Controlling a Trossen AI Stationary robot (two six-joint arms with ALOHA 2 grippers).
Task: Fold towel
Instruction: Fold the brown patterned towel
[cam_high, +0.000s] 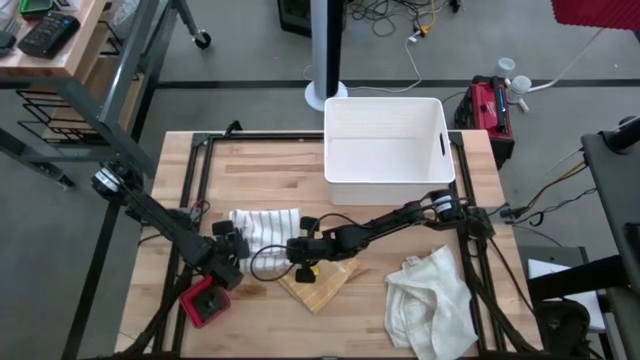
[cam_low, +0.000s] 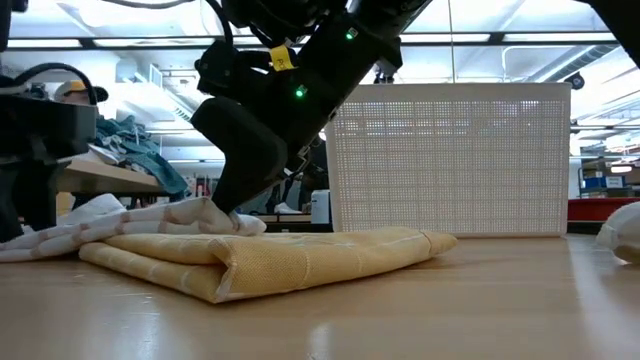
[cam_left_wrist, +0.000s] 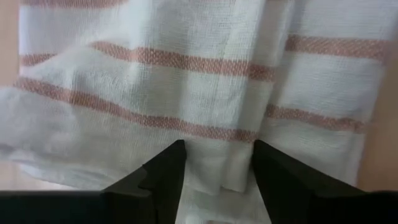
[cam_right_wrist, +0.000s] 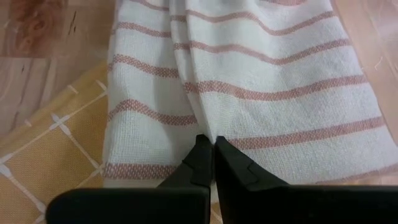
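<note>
presently the white woven towel with thin reddish stripes (cam_high: 265, 228) lies bunched on the pale wooden table (cam_high: 260, 165), toward the left-centre, its near edge overlapping a folded yellow checked cloth (cam_high: 322, 283) that sits just in front of it. judged from its loose drape and soft wrinkles, the striped towel is light, limp and not slippery; it should bend wherever lifted and will not keep a crease unless pressed flat. the best hold appears to be a hem or corner, pinched thinly, since a grab at mid-cloth would gather several layers. the left gripper (cam_left_wrist: 216, 171) sits at the towel's left edge with its fingers spread apart and cloth lying between them, not pinched. the right gripper (cam_right_wrist: 213, 155) rests at the towel's right edge, fingers closed together; in the right wrist view the tips meet on a raised fold (cam_right_wrist: 193, 99), but whether cloth is actually caught cannot be confirmed. as to containers, a white rectangular plastic bin (cam_high: 384, 140) stands at the far side of the table and shows nothing inside from above. a crumpled plain white cloth (cam_high: 430, 300) lies well apart at the near right, and a small red object (cam_high: 205, 303) sits at the near left.
</note>
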